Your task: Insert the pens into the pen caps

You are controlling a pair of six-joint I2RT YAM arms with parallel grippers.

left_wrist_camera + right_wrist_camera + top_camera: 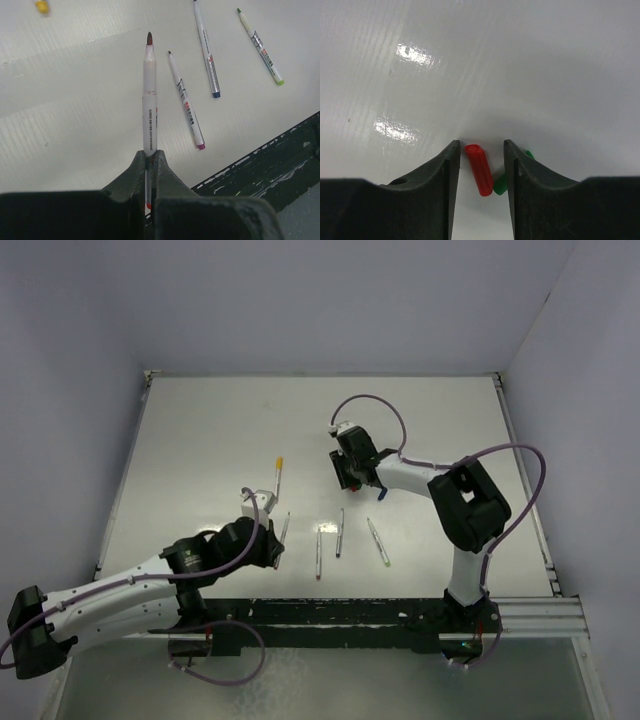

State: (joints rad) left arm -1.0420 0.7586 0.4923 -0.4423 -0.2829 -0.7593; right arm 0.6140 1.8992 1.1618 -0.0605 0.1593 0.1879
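pinching one pen (149, 100) by its lower barrel, the left claw (150, 156) was pressed tight on it, the dark red tip pointing away over the worktop (75, 110). three more lay loose beside it: a pink-ended pen (186, 102) nearest, then a blue-ended pen (206, 50) and a green-ended pen (260, 47). the right claw (481, 147) stood spread, fingers either side of the red cap (479, 170) lying flat on the worktop, a gap showing on each side. a green cap (500, 185) lay just beside it, partly hidden behind one finger.
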